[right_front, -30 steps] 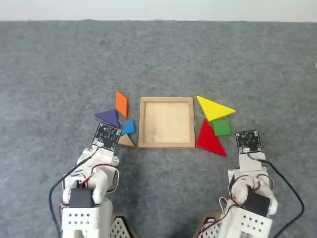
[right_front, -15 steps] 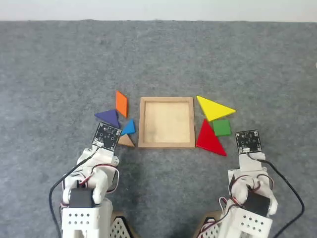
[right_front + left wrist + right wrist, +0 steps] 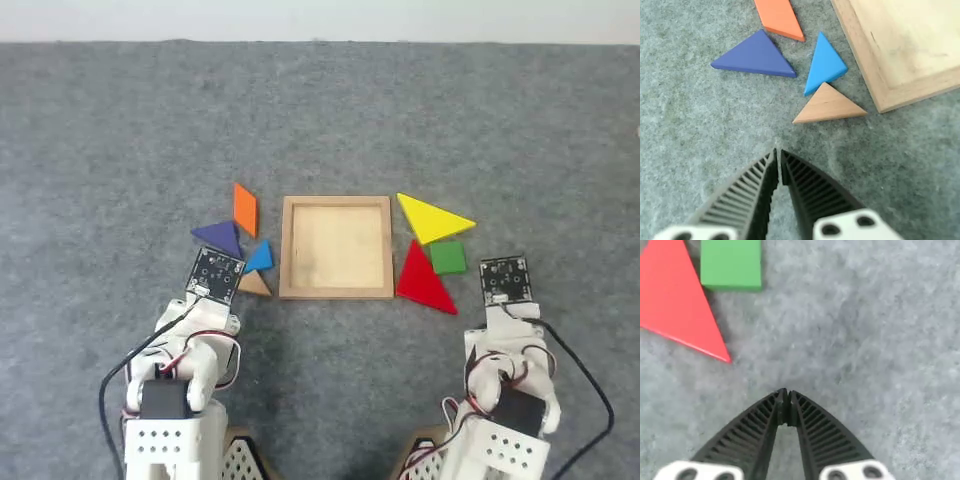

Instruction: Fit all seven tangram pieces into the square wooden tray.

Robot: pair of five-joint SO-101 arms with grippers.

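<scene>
The right arm has edged slightly forward in the past second; the left arm and all seven pieces stay put. The wooden tray [image 3: 336, 204] lies bare mid-table, so fitting has yet to begin. Both arms sit drawn back near their bases. The left gripper [image 3: 778, 160] is poised just short of the tan triangle [image 3: 829, 105], and the right gripper [image 3: 785, 402] near the red triangle [image 3: 675, 305] and green square [image 3: 731, 264]. Both grippers are clenched, holding nothing.

Left white plastic arm [image 3: 190, 360] and right white plastic arm [image 3: 505, 375] each bear a black square circuit board [image 3: 216, 273] at twelve o'clock, looping black cables [image 3: 585, 375], ribbed black fingers [image 3: 810, 185].
</scene>
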